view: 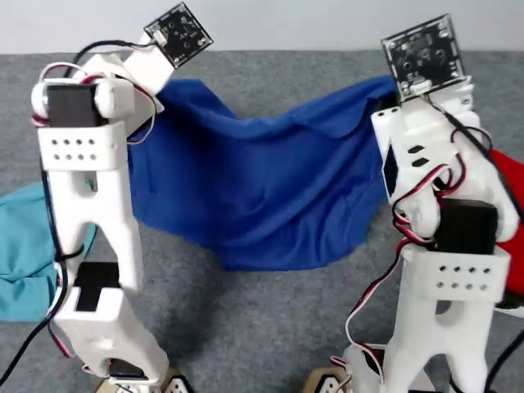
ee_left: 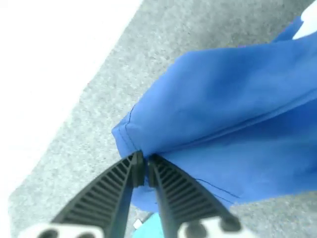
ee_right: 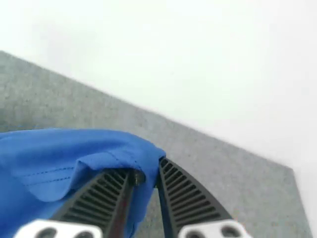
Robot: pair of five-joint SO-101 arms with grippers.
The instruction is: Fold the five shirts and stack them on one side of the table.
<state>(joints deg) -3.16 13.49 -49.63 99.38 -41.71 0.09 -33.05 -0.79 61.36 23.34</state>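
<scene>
A blue shirt (view: 262, 188) hangs stretched between the two arms above the grey table, sagging in the middle with its lower part resting on the felt. My left gripper (ee_left: 143, 161) is shut on one upper corner of the blue shirt (ee_left: 233, 114), the cloth pinched at the fingertips. My right gripper (ee_right: 147, 173) is shut on the other corner of the blue shirt (ee_right: 59, 158), which drapes over one finger. In the high view the left arm (view: 90, 188) stands at the left and the right arm (view: 442, 213) at the right.
A teal shirt (view: 24, 246) lies at the table's left edge, partly under the left arm. A red shirt (view: 512, 213) shows at the right edge behind the right arm. Bare grey felt (view: 270, 327) lies in front, between the arm bases. A white wall borders the far side.
</scene>
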